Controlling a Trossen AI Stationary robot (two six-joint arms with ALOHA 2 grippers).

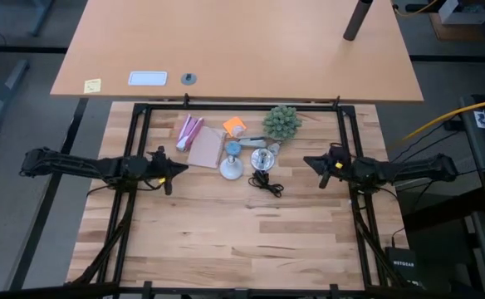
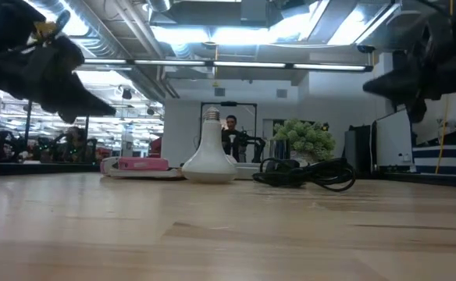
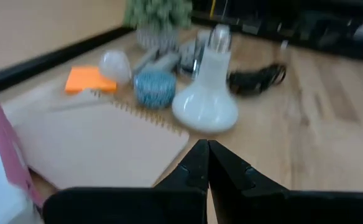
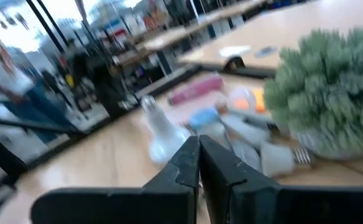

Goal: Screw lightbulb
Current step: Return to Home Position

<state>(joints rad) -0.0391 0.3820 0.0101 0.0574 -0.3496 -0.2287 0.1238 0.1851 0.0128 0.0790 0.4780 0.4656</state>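
The small frosted white lightbulb (image 3: pixel 114 63) lies on its side on the table, in front of the green spiky plant (image 1: pixel 281 122). It also shows in the right wrist view (image 4: pixel 240 98). The shiny silver socket base (image 1: pixel 262 158) stands left of it, with its black cord (image 1: pixel 267 184) coiled toward the near side. My left gripper (image 1: pixel 183 169) is shut and empty, hovering left of the cluster. My right gripper (image 1: pixel 308 162) is shut and empty, hovering right of it.
A larger white flood-shaped bulb (image 2: pixel 209 156) stands on its wide end, screw cap up. A blue tape roll (image 3: pixel 154 87), a spiral notebook (image 1: pixel 205 150) and a pink object (image 1: pixel 188 130) lie nearby. A black frame (image 1: pixel 242 106) borders the table. Bare wood (image 1: pixel 242 241) lies toward the near edge.
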